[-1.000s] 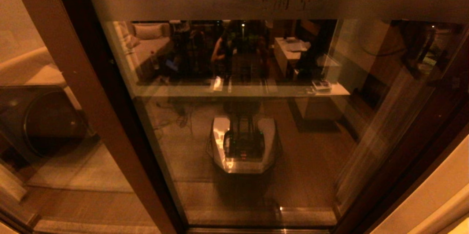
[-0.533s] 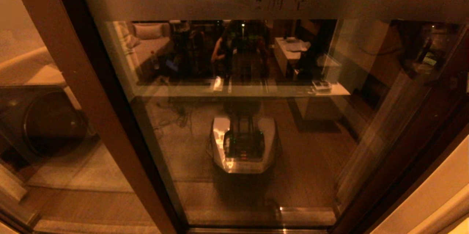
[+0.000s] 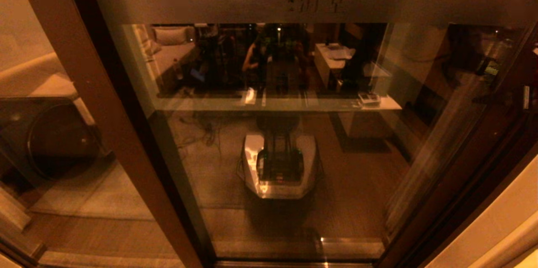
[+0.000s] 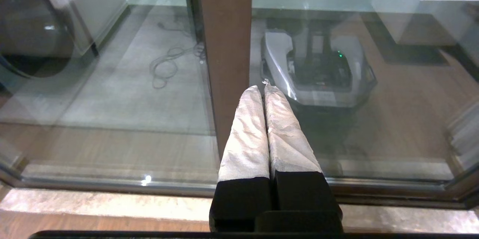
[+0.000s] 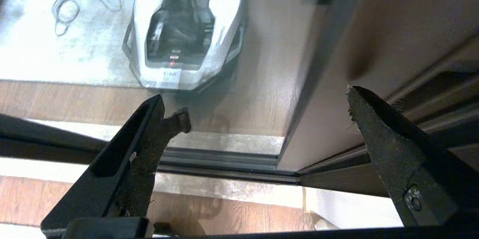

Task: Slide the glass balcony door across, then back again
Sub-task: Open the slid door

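Both wrist views alone show claws: left claw (image 4: 264,88) closed, right claw (image 5: 262,108) spread.

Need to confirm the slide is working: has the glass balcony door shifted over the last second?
Yes. The glass balcony door has slid left: its frosted characters sit further left, and its dark stile has closed on the lighter brown post.

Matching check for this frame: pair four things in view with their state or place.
1. left gripper
2. right gripper
3. glass balcony door
4. lighter brown post

a. fingers wide apart
b. frosted band with characters near its top
c. fingers pressed together
d. stands left of the dark door frame in the head view

Pairs: 1-c, 2-a, 3-b, 4-d
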### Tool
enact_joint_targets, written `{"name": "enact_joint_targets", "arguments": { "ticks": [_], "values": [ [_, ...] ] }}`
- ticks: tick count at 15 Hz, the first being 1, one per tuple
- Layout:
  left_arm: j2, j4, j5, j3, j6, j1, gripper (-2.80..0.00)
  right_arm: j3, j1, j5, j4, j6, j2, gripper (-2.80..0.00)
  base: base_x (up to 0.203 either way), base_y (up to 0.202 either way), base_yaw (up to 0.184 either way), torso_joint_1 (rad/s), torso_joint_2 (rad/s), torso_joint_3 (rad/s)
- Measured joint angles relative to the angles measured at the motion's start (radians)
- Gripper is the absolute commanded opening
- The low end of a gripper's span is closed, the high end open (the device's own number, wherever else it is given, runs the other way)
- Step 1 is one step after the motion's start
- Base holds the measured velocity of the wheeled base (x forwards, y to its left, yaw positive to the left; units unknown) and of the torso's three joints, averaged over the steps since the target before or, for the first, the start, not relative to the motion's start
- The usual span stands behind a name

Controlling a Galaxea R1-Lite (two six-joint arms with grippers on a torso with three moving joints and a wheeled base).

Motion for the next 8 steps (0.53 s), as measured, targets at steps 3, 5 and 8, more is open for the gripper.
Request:
{"name": "enact_joint_targets", "arguments": {
  "ticks": [3, 5, 8],
  "values": [
    [0.000, 0.000, 0.000, 0.000, 0.000, 0.001, -2.80, 0.028, -0.006, -0.007, -0.001, -0.004, -0.031, 0.00, 0.000, 0.000, 0.000, 0.000, 0.00, 0.000],
    [0.000, 0.000, 0.000, 0.000, 0.000, 0.001, -2.80, 0.057, -0.016, -0.013, -0.002, -0.010, -0.064, 0.00, 0.000, 0.000, 0.000, 0.000, 0.00, 0.000],
    [0.000, 0.000, 0.000, 0.000, 0.000, 0.001, -2.80, 0.063, -0.041, -0.041, -0.005, -0.017, -0.081, 0.00, 0.000, 0.000, 0.000, 0.000, 0.00, 0.000]
  ]
}}
